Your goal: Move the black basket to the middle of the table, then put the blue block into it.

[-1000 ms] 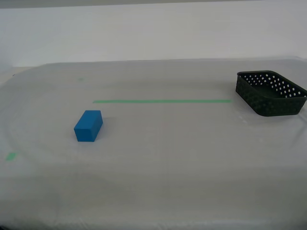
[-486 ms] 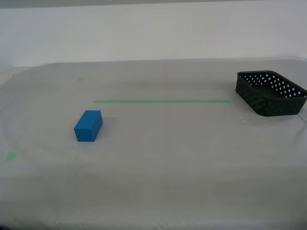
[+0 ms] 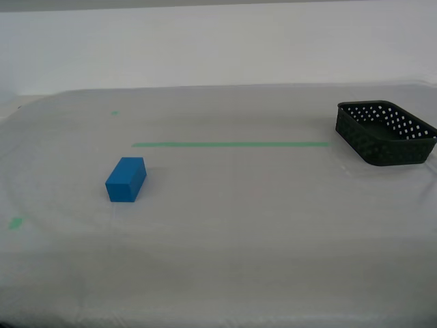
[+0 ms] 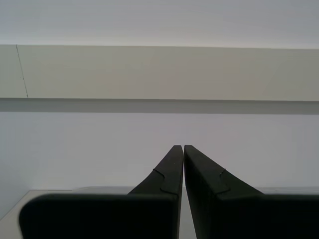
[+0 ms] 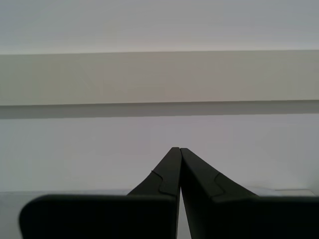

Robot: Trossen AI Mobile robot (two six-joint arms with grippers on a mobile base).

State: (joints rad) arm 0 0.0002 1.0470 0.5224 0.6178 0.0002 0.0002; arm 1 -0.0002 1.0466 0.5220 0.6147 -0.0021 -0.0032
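Note:
The black basket (image 3: 385,132) with perforated walls stands at the exterior view's right edge of the table (image 3: 239,225), empty as far as I can see. The blue block (image 3: 125,179) lies on the cloth toward the exterior view's left, below the long green tape line (image 3: 231,144). Neither arm shows in the exterior view. My first gripper (image 5: 179,151) is shut with nothing between its black fingers, facing a pale wall. My second gripper (image 4: 183,148) is likewise shut and empty, facing the same kind of wall.
Small green tape bits sit at the exterior view's left: one near the front (image 3: 15,222), one farther back (image 3: 114,113). A white wall rises behind the table. The cloth between block and basket is bare.

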